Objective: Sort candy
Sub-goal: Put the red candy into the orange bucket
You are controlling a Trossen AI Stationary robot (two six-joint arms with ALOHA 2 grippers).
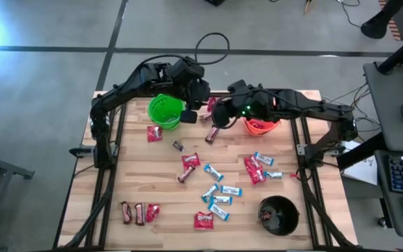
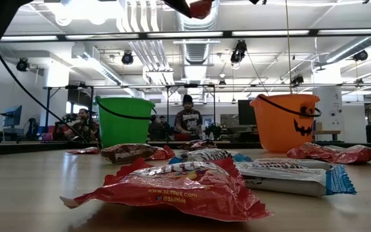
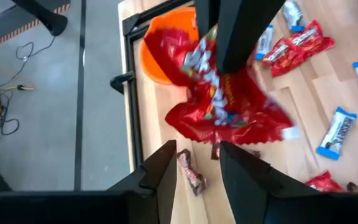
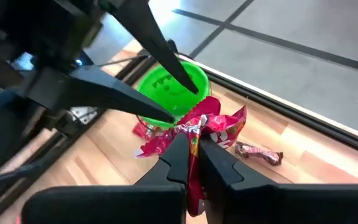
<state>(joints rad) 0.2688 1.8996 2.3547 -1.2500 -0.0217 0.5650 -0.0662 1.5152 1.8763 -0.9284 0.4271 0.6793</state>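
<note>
- One red packet (image 4: pixel 213 127) hangs in the air over the far edge of the table (image 1: pixel 135 178), between the green bucket (image 1: pixel 154 105) and the orange bucket (image 1: pixel 261 128).
- The right gripper (image 4: pixel 191 134) has its fingers pressed together on that packet's crumpled edge.
- The left gripper (image 3: pixel 197 150) faces it just beside the packet. Its fingers are spread, with a clear gap between them, and they grip nothing.
- There are three buckets. The green and orange ones stand at the far edge, and the black bucket (image 1: pixel 290 218) stands at the near right corner with one small sweet inside.
- About seven light-blue-and-white bars (image 1: pixel 221 200) lie loose, most of them clustered in the middle of the table.
- About six flat red packets (image 1: pixel 203 220) are scattered across the wood, and some of them overlap near the right side.
- About five dark brown bars (image 1: pixel 126 212) are also out. Two lie side by side at the near left.
- In the low view, a red packet lying close to the camera blocks much of the table behind it.
- A person (image 2: pixel 187 116) stands in the room beyond the table, seen between the green and orange buckets.
</note>
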